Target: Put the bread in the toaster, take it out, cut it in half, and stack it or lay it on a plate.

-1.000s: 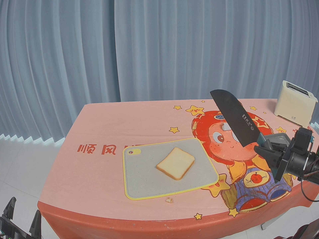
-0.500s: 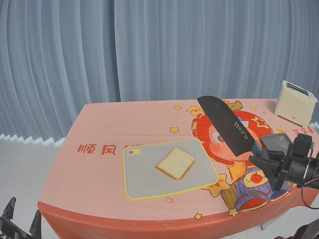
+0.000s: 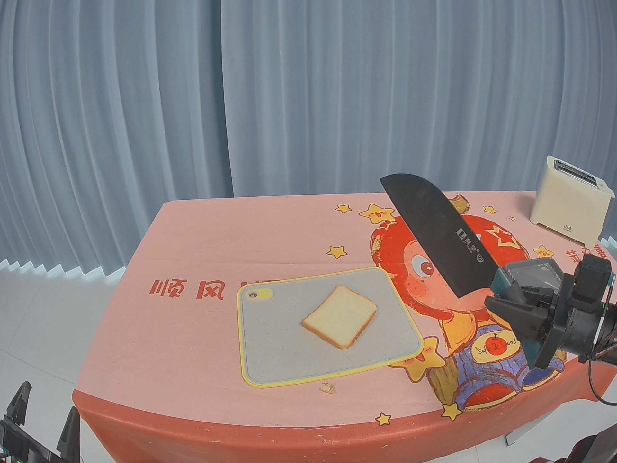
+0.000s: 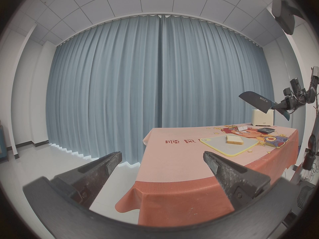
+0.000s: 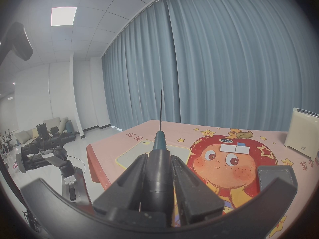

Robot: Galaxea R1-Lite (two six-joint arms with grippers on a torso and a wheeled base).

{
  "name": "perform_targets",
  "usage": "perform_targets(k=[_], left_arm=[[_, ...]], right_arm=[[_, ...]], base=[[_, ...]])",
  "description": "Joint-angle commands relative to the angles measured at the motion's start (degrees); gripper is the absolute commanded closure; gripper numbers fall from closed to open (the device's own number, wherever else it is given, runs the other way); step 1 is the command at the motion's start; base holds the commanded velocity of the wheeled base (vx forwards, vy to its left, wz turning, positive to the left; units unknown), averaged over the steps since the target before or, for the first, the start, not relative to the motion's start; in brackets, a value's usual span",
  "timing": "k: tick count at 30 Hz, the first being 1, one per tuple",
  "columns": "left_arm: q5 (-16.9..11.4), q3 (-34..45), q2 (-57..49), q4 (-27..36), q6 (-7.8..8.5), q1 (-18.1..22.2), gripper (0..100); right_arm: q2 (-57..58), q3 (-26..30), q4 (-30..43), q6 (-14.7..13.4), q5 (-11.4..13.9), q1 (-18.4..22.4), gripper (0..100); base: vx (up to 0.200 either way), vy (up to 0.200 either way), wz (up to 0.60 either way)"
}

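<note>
**A:** Entry one, the tool?

**B:** Right gripper (image 5: 159,158): jaws closed tight around the dark handle of a broad black-bladed kitchen knife (image 3: 442,234), which had a teal collar. It was held in the air above the right part of the table. The blade slanted up and away towards the left, over the cartoon print and clear of everything below.

**A:** Entry two, the other tool?

**B:** Left gripper (image 4: 162,155): jaws spread wide, nothing between them. It sat low, off the table's near left corner and well apart from the work.

**A:** The task's thing?

**B:** One pale square slice of bread (image 3: 339,316) with a tan crust, whole. It lay flat near the middle of a grey rectangular cutting board (image 3: 276,348) with a yellow rim. The knife was to its right, not touching it.

**A:** Appliance?

**B:** One cream two-slot toaster (image 3: 571,208), upright at the far right corner, well apart from the board.

**A:** Sundries?

**B:** One pink printed tablecloth (image 3: 212,245) covering the table. One small dark grey square tray (image 3: 536,269) on the right side, partly hidden behind the right gripper. One crumb (image 3: 327,388) on the cloth, just in front of the board's near edge. One blue-grey pleated curtain (image 3: 321,78) behind the table.
</note>
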State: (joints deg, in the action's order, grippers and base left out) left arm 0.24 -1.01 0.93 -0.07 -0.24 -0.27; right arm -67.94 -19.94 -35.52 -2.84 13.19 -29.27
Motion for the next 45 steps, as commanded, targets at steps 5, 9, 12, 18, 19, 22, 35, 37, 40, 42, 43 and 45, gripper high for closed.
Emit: perform_targets(k=[5, 9, 12, 18, 19, 22, 35, 37, 40, 42, 43, 45], left_arm=[[0.0, 1.0, -0.1, 0.0, -0.02, 0.0, 0], [0.0, 1.0, -0.1, 0.0, -0.11, 0.0, 0], [0.0, 1.0, -0.1, 0.0, -0.02, 0.0, 0], [0.0, 1.0, -0.1, 0.0, -0.02, 0.0, 0], [0.1, 1.0, -0.1, 0.0, -0.02, 0.0, 0], [0.0, 1.0, -0.1, 0.0, -0.02, 0.0, 0], [0.0, 1.0, -0.1, 0.0, -0.02, 0.0, 0], [0.0, 1.0, -0.1, 0.0, -0.02, 0.0, 0], [0.0, 1.0, -0.1, 0.0, -0.02, 0.0, 0], [0.0, 1.0, -0.1, 0.0, -0.02, 0.0, 0], [0.0, 1.0, -0.1, 0.0, -0.02, 0.0, 0], [0.0, 1.0, -0.1, 0.0, -0.02, 0.0, 0]], right_arm=[[-0.3, -0.4, -0.1, 0.1, -0.1, -0.5, 100], [-0.3, -0.4, -0.1, -0.1, -0.4, -1.9, 100], [-0.4, -0.6, -0.1, 0.0, -0.4, -2.2, 100], [-1.7, -1.8, -0.1, 0.1, 0.3, -2.6, 100], [-1.7, -1.8, -0.1, 0.1, 0.3, -2.6, 100], [-1.0, -2.1, 0.0, -0.9, 1.0, -2.5, 100], [-6.5, -4.0, -0.2, -1.3, 1.3, 1.8, 100], [-6.4, -4.1, -0.2, -1.3, 1.7, 2.0, 100], [-5.9, -4.5, -0.2, -1.3, 4.4, 2.0, 100], [-5.0, -5.0, -0.1, -1.2, 4.6, 2.0, 100], [-4.8, -5.1, -0.1, -1.2, 4.7, 2.0, 100], [-3.9, -4.8, 0.4, -1.2, 4.7, 2.0, 100]], base=[[0.0, 0.0, 0.0], [0.0, 0.0, 0.0], [0.0, 0.0, 0.0], [0.0, 0.0, 0.0], [0.0, 0.0, 0.0], [0.0, 0.0, 0.0], [0.0, 0.0, 0.0], [0.0, 0.0, 0.0], [0.0, 0.0, 0.0], [0.0, 0.0, 0.0], [0.0, 0.0, 0.0], [0.0, 0.0, 0.0]])
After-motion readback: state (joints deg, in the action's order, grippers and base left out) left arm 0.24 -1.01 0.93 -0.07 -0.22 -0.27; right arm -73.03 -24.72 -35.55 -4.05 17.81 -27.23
